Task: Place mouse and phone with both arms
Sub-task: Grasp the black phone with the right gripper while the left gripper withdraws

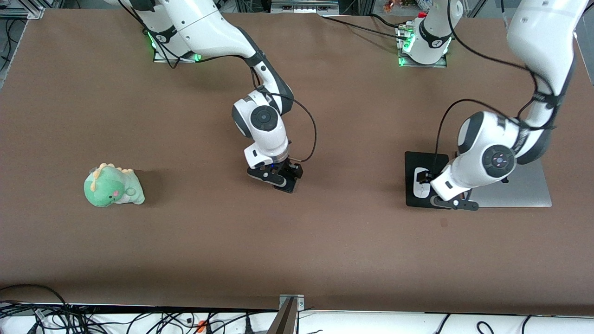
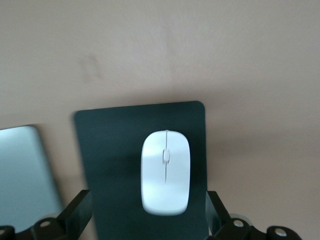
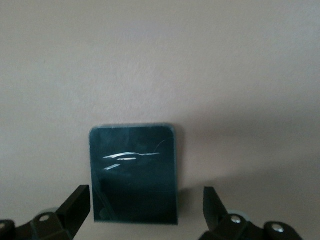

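Note:
The white mouse (image 2: 165,172) lies on the black mat (image 2: 110,150); it also shows in the front view (image 1: 421,190) on the mat (image 1: 414,162). My left gripper (image 2: 148,215) hangs open just over it, fingers (image 2: 77,210) well clear on either side; in the front view the left gripper (image 1: 424,182) is over the mat. The black phone (image 3: 134,172) lies flat on the brown table. My right gripper (image 3: 145,207) is open over it with fingers (image 3: 212,205) apart from its edges. In the front view the right gripper (image 1: 284,178) is over the table's middle and hides part of the phone.
A grey laptop (image 1: 519,190) lies beside the mat toward the left arm's end; its corner shows in the left wrist view (image 2: 22,175). A green plush dinosaur (image 1: 112,186) sits toward the right arm's end. Cables hang along the table's near edge (image 1: 139,308).

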`<state>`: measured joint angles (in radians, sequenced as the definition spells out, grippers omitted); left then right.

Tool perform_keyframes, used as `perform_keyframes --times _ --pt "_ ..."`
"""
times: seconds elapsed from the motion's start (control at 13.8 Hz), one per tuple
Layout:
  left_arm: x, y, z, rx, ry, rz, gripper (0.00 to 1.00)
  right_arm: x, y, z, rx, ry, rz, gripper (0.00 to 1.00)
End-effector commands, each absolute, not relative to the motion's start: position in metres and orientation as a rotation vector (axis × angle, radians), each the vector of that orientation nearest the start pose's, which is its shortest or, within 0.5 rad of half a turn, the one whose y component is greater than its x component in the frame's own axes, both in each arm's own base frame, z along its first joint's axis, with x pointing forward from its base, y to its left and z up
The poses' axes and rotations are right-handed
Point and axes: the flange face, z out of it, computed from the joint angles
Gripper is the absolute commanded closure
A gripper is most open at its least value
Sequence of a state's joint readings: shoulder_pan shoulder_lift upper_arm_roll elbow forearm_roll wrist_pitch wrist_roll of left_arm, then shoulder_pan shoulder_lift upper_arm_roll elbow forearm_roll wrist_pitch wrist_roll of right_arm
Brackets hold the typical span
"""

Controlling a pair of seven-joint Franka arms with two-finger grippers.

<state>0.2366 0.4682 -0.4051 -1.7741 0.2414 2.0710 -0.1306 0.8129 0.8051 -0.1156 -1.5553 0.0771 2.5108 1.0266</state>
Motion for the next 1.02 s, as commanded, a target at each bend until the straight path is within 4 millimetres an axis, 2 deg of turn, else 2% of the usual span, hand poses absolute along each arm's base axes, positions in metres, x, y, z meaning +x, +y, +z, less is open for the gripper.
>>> perform_keyframes --times 0.0,0.15,0.22,0.29,0.44,0.51,0.58,0.65,0.73,0.8,0.95 --pt "0.64 -0.075 0.417 -3.024 0.21 0.044 0.0 0.533 0.487 0.169 -2.972 0.516 -0.214 0.0" --pt "0.642 -0.074 0.491 -3.032 0.161 -0.002 0.0 0.53 0.491 0.162 -2.962 0.494 -0.232 0.0" --pt "0.64 -0.072 0.529 -3.066 0.12 0.032 0.0 0.529 0.491 0.16 -2.967 0.484 -0.231 0.0" --pt "0.632 -0.066 0.554 -3.084 0.088 0.106 0.0 0.529 0.491 0.161 -2.968 0.477 -0.234 0.02" --pt "0.615 -0.059 0.598 -3.093 0.041 0.199 0.0 0.53 0.491 0.163 -2.973 0.459 -0.239 0.21" --pt "0.605 -0.056 0.622 -3.083 0.017 0.18 0.0 0.531 0.49 0.164 -2.975 0.448 -0.243 0.31" --pt "0.596 -0.056 0.634 -3.073 0.027 0.164 0.0 0.533 0.489 0.166 -2.976 0.443 -0.248 0.38" --pt "0.588 -0.057 0.633 -3.063 0.03 0.194 0.0 0.533 0.489 0.167 -2.979 0.429 -0.249 0.43" --pt "0.587 -0.06 0.624 -3.056 0.024 0.23 0.0 0.535 0.487 0.168 -2.981 0.424 -0.251 0.46" --pt "0.59 -0.065 0.618 -3.058 0.038 0.244 0.0 0.536 0.486 0.169 -2.981 0.428 -0.248 0.47" --pt "0.588 -0.069 0.621 -3.058 0.049 0.234 0.0 0.539 0.483 0.175 -2.996 0.421 -0.237 0.47"
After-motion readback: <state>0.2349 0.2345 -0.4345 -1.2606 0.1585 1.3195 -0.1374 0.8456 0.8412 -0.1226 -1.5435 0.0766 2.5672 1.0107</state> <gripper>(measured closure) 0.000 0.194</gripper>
